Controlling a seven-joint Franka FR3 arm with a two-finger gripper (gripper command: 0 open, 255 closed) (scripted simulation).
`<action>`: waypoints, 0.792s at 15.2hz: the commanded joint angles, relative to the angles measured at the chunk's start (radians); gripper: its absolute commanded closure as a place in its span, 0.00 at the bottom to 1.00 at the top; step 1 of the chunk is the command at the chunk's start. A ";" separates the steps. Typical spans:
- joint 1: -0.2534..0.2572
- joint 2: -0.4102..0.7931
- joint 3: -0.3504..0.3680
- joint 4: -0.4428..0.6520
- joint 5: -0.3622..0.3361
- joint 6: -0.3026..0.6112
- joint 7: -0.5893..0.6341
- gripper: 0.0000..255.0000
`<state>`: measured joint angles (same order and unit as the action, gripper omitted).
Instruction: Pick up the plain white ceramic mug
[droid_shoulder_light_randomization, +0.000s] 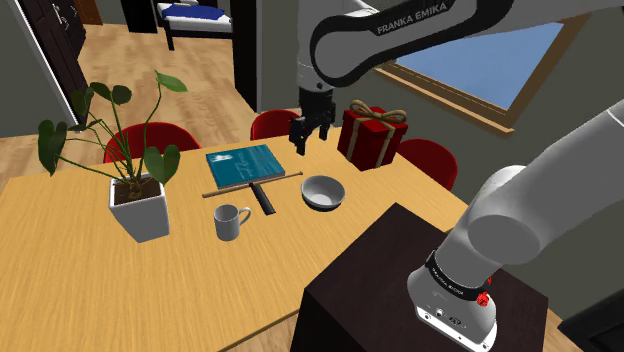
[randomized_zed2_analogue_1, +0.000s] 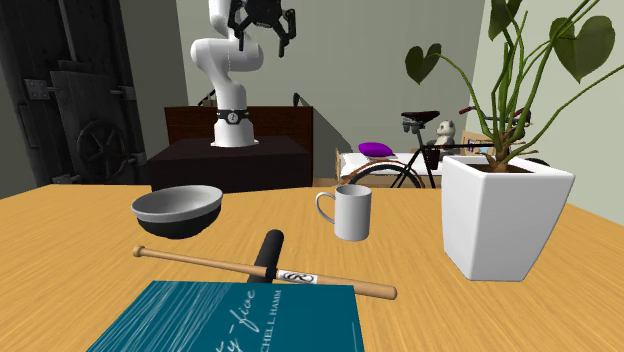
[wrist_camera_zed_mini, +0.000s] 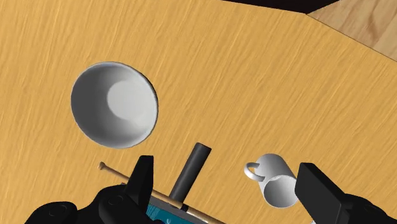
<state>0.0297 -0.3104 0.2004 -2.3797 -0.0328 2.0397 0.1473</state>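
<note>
We see the hand hanging open and empty, high over the table. The mug stands upright between the planter and the bowl, untouched. By our reckoning, the approach, grasp and lift are all yet to do.

White capitals reading "FRANKA EMIKA" run along a dark band on the robot arm, seen in the shoulder view. In the second exterior view, a teal book lying on the table carries white lettering on its cover. One line is slanted handwriting-style script, cut off by the picture's edge and not clearly readable. Beneath it are small capitals, of which "HAMM" can be made out. The wooden bat just beyond the book has a white band bearing a small dark oval emblem, possibly a letter R, too small to be certain.
</note>
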 joint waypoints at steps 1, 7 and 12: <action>0.005 0.082 0.023 0.022 -0.002 0.048 0.043 0.00; 0.020 0.316 0.064 0.131 -0.035 0.135 0.155 0.00; 0.049 0.517 0.076 0.256 -0.076 0.179 0.243 0.00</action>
<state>0.0722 0.1723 0.2748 -2.1417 -0.1023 2.2081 0.3732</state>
